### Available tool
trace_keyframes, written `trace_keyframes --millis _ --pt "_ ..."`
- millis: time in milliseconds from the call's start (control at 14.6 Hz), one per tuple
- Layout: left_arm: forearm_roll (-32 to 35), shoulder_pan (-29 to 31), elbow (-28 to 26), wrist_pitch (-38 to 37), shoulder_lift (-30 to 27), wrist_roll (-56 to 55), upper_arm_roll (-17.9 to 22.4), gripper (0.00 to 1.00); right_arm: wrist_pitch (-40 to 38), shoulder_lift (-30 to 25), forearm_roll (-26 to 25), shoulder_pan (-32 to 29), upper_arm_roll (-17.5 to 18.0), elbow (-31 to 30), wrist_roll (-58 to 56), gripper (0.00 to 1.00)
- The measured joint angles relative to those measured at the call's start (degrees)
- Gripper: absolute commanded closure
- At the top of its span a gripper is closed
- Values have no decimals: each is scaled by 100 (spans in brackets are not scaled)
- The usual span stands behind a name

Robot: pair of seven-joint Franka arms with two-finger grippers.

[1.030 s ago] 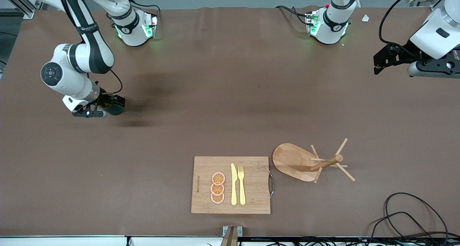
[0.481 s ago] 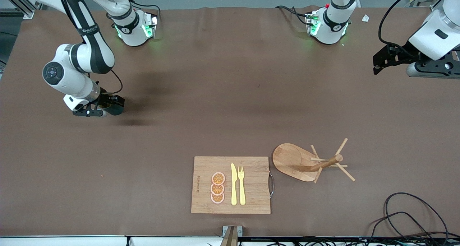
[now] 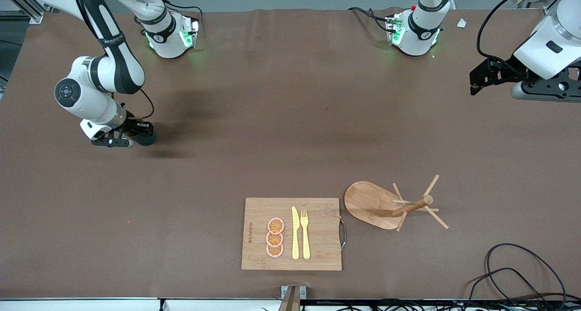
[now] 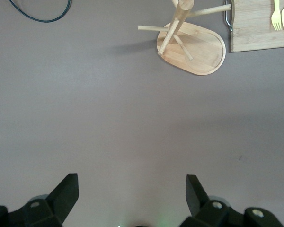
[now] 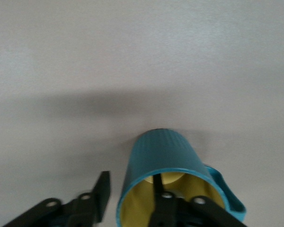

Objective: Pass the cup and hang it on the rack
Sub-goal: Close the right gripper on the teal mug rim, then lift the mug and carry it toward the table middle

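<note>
The teal-green cup (image 5: pixel 165 151) with a yellow inside stands on the table at the right arm's end; it also shows in the front view (image 3: pixel 147 140). My right gripper (image 5: pixel 130 182) is low at the cup (image 3: pixel 136 136), closing. One finger is inside the cup and the other outside its wall, with a small gap showing. The wooden rack (image 3: pixel 399 206) stands upright beside the cutting board, nearer the front camera; it also shows in the left wrist view (image 4: pixel 191 45). My left gripper (image 4: pixel 131 189) is open and empty, high over the left arm's end of the table (image 3: pixel 476 79).
A bamboo cutting board (image 3: pixel 317 243) carries orange slices (image 3: pixel 275 237), a yellow knife (image 3: pixel 295 233) and a fork (image 3: pixel 305 234). A black cable (image 3: pixel 513 265) loops near the front corner at the left arm's end. The two arm bases stand along the table's top edge.
My right gripper has shifted slightly toward the right arm's end at the cup. My left gripper has hardly moved.
</note>
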Motion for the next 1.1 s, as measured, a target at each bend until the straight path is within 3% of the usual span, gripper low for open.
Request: trace_keyframes --millis 206,755,893,1099 --pt "0 0 -1 0 4 0 0 0 0 0 0 -63 0 0 0 95" --pt "0 0 2 8 4 0 0 0 -267 -52 8 -32 36 50 215 100" --pt "0 1 7 12 4 0 2 0 -638 -245 18 291 89 172 1005 100" --pt "0 7 27 88 4 0 37 0 -1319 -650 29 1327 157 529 2781 100"
